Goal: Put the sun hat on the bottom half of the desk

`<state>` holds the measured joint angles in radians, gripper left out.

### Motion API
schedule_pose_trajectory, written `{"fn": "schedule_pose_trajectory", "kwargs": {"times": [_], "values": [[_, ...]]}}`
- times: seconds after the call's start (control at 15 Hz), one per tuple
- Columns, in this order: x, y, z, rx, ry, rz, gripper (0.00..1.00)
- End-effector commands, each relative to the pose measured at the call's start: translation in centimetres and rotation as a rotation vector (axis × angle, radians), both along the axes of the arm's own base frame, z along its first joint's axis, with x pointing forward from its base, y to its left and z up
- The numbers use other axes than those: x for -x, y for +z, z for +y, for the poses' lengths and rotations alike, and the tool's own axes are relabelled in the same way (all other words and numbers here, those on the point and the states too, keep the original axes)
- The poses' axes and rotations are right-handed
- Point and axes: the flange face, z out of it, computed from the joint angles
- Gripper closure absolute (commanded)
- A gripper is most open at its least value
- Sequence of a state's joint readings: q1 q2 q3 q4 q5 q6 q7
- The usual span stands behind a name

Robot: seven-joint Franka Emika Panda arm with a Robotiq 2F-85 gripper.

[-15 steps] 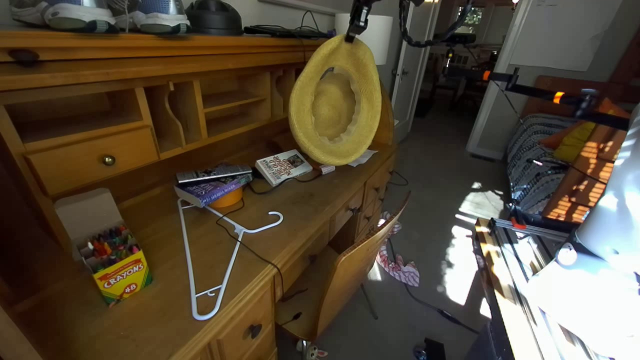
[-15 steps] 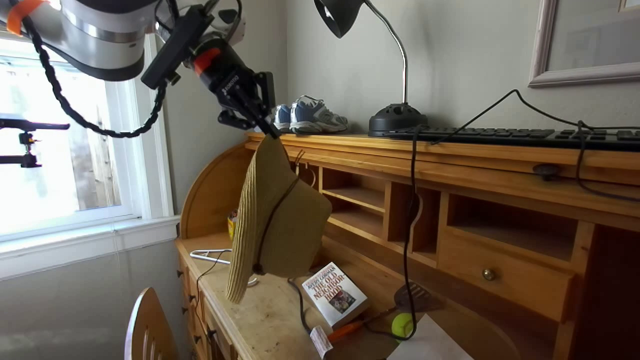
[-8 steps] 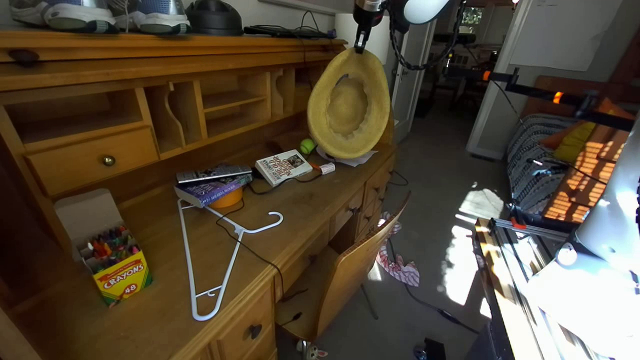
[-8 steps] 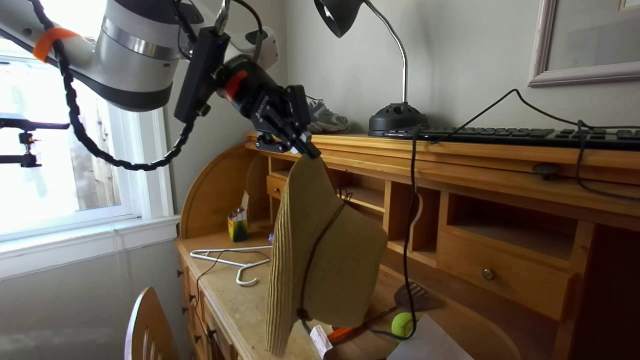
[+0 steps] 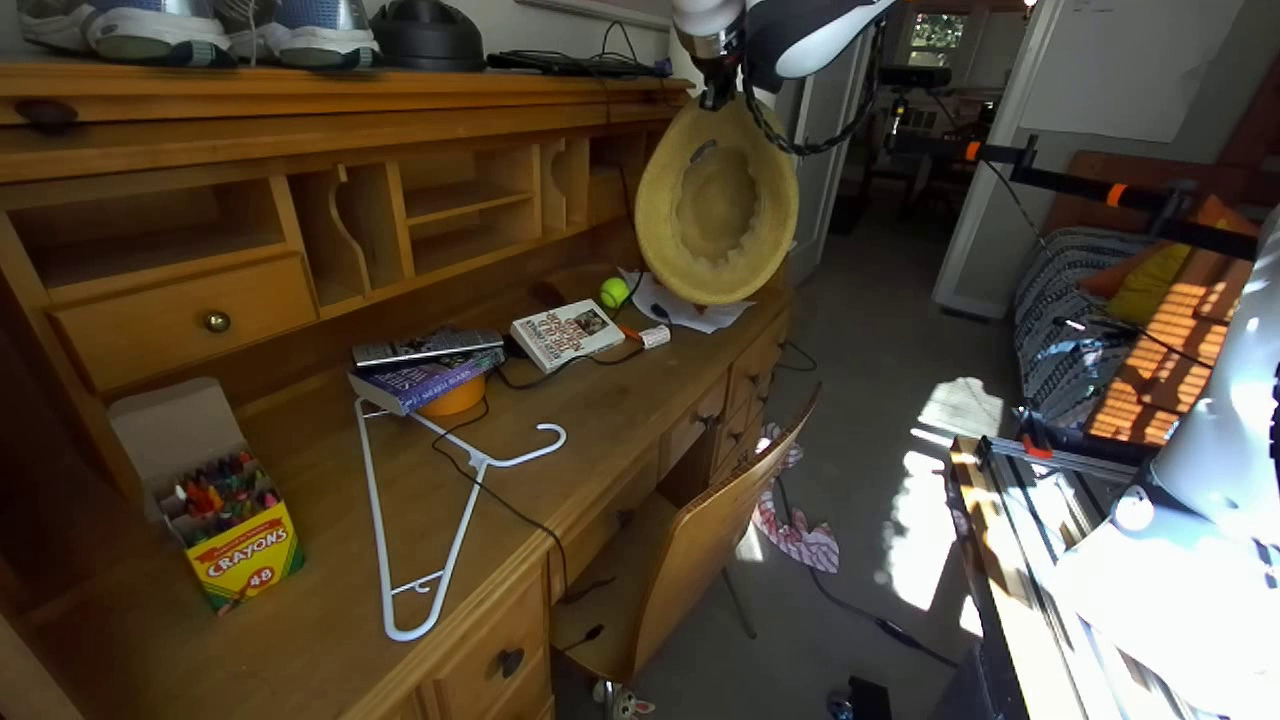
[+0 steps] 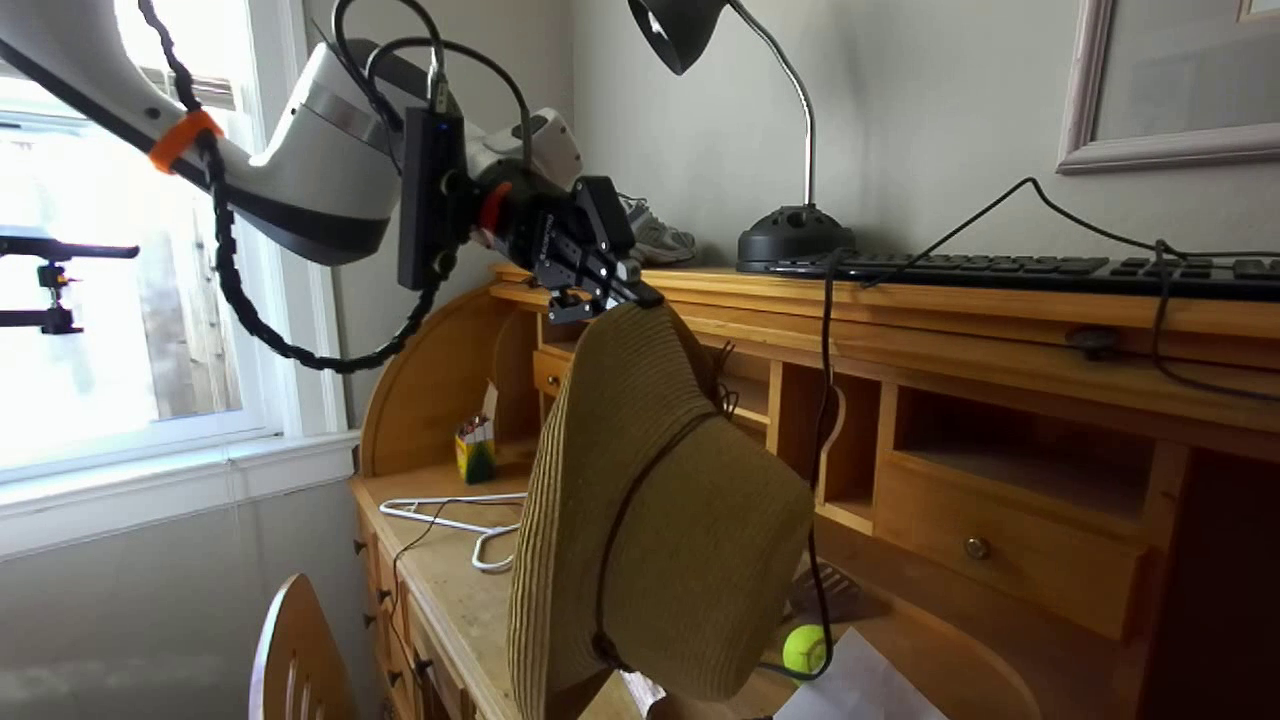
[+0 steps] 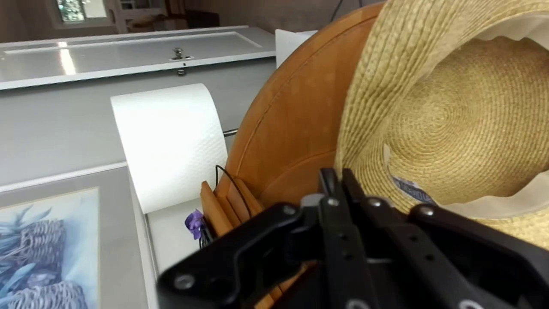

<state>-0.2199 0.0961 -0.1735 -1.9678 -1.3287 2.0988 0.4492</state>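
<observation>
My gripper [image 5: 712,100] is shut on the edge of the brim of the straw sun hat [image 5: 718,210]. The hat hangs on edge below it, above the far end of the desk's writing surface [image 5: 560,430], apart from it as far as I can tell. In an exterior view the hat's outside and dark cord show [image 6: 690,550], under the gripper [image 6: 640,296]; the hat covers part of the desktop [image 6: 465,610]. In the wrist view the brim is pinched between the fingertips [image 7: 329,178], with the inside of the crown [image 7: 446,116] facing the camera.
On the desktop are a white hanger [image 5: 480,460], a crayon box [image 5: 245,550], stacked books [image 5: 430,370], a white book [image 5: 568,333], a tennis ball [image 5: 613,292] and papers [image 6: 860,685]. The upper hutch [image 5: 350,220] stands behind. A chair [image 5: 700,530] stands at the front.
The gripper has carried the hat further along the desk, away from the crayon box, and the wrist has tilted. The tennis ball and paper now show in both exterior views.
</observation>
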Motion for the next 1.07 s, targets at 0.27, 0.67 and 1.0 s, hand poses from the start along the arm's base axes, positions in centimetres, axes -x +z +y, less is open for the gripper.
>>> {"fn": "schedule_pose_trajectory", "kwargs": {"times": [0.27, 0.67, 1.0], "values": [[-3.4, -3.5, 3.0, 0.021, 0.023, 0.047, 0.96], [-3.7, -4.7, 0.2, -0.002, -0.067, 0.055, 0.99], [-5.5, -6.7, -2.8, -0.013, -0.242, -0.02, 0.99]]}}
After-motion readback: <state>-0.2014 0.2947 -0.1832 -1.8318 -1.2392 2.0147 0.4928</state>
